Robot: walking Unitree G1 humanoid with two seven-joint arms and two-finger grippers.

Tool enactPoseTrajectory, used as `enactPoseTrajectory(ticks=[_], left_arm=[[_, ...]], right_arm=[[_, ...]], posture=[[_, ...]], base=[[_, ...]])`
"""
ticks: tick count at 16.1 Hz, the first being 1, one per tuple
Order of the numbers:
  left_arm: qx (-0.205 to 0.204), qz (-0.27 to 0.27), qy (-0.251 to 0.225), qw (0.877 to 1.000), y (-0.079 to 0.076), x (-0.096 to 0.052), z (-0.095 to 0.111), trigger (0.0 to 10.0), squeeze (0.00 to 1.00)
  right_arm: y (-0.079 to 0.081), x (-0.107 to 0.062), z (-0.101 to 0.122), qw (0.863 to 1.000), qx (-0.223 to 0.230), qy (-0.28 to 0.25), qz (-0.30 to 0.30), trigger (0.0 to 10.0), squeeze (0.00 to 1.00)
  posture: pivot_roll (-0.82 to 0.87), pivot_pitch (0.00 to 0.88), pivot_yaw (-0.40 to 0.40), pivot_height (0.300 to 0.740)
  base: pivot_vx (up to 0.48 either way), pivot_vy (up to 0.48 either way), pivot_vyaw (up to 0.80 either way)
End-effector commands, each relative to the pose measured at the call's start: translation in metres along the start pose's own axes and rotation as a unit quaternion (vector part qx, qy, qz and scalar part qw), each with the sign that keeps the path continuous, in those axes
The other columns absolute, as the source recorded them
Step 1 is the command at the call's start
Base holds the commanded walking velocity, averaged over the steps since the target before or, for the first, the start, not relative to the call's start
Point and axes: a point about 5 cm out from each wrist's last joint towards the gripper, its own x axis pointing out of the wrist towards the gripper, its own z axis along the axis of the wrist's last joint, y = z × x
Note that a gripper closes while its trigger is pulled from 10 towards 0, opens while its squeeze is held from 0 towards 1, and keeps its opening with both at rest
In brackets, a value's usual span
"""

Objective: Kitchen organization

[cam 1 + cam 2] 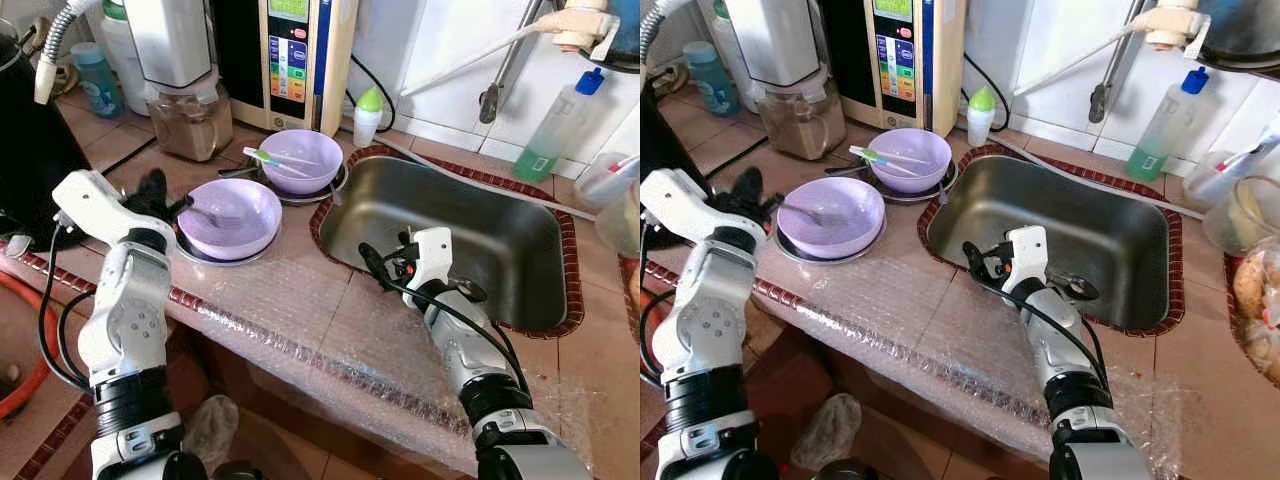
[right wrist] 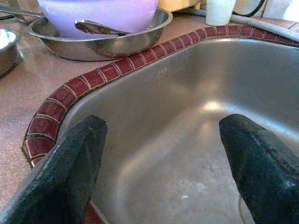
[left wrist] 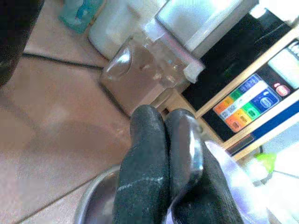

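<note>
Head views. My left gripper (image 1: 165,200) sits at the near-left rim of the near purple bowl (image 1: 232,216), which rests on a metal plate (image 1: 215,255) on the tiled counter (image 1: 300,290). A fork (image 1: 205,213) lies in this bowl with its handle toward my left fingers. The far purple bowl (image 1: 300,160) stands just beyond, on its own metal plate, with a toothbrush (image 1: 275,158) across it. My right gripper (image 1: 385,268) hangs over the near-left edge of the sink (image 1: 450,235). A green-capped bottle (image 1: 368,115) stands at the far edge of the counter, near the sink.

Left wrist view. My two fingers (image 3: 145,186) are pressed together, clenched on the metal fork handle, which shows against the right-hand finger. The bowl rim lies just beside them. Procedure, as I judge it: keep the grasp firm and lift straight up before moving sideways, so that the fork clears the rim and does not drag the light bowl off its plate.

Right wrist view. My right fingers (image 2: 70,168) stand wide apart, released, holding nothing, with the sink basin between them. I judge the sink the likely drop point for the fork. Keep the right arm clear of the carry path from the left.
</note>
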Motion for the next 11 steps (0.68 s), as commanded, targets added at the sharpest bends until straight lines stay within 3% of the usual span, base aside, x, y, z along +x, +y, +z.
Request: enactPoseTrajectory(ticks=[1, 5, 6, 7, 9, 10, 11], left_arm=[[0.001, -0.011, -0.011, 1.0, -0.006, 0.002, 0.009, 0.0, 0.0], [0.012, -0.058, -0.023, 0.998, -0.026, 0.004, 0.022, 0.0, 0.0], [0.016, -0.104, -0.015, 0.994, -0.037, 0.003, 0.023, 0.0, 0.0], [0.047, -0.182, -0.008, 0.982, -0.056, -0.001, 0.023, 0.0, 0.0], [0.07, -0.219, -0.012, 0.973, -0.069, -0.003, 0.026, 0.0, 0.0], [0.075, -0.227, -0.015, 0.971, -0.073, -0.003, 0.028, 0.0, 0.0], [0.083, -0.236, -0.022, 0.968, -0.078, -0.002, 0.031, 0.0, 0.0]], right_arm=[[0.0, -0.003, -0.014, 0.999, 0.01, 0.035, -0.006, 10.0, 0.0], [-0.003, -0.005, -0.014, 0.999, 0.01, 0.033, -0.01, 10.0, 0.0], [-0.005, -0.005, -0.012, 0.999, 0.009, 0.028, -0.015, 10.0, 0.0], [-0.01, -0.006, -0.008, 0.999, 0.006, 0.012, -0.031, 10.0, 0.0], [-0.021, -0.008, 0.004, 0.997, -0.014, -0.025, -0.078, 10.0, 0.0], [-0.027, -0.009, 0.01, 0.994, -0.017, -0.039, -0.096, 10.0, 0.77], [-0.034, -0.011, 0.018, 0.991, -0.023, -0.06, -0.118, 10.0, 1.0]], posture=[[0.07, 0.0, -0.004, 0.74], [0.06, 0.0, 0.002, 0.74], [0.06, 0.0, 0.003, 0.74], [0.05, 0.0, 0.002, 0.74], [0.05, 0.0, 0.003, 0.74], [0.04, 0.0, 0.005, 0.74], [0.04, 0.0, 0.006, 0.74]], base=[[0.0, 0.0, 0.0], [0.0, 0.0, 0.0], [0.0, 0.0, 0.0], [0.0, 0.0, 0.0], [0.0, 0.0, 0.0], [0.0, 0.0, 0.0], [0.0, 0.0, 0.0]])
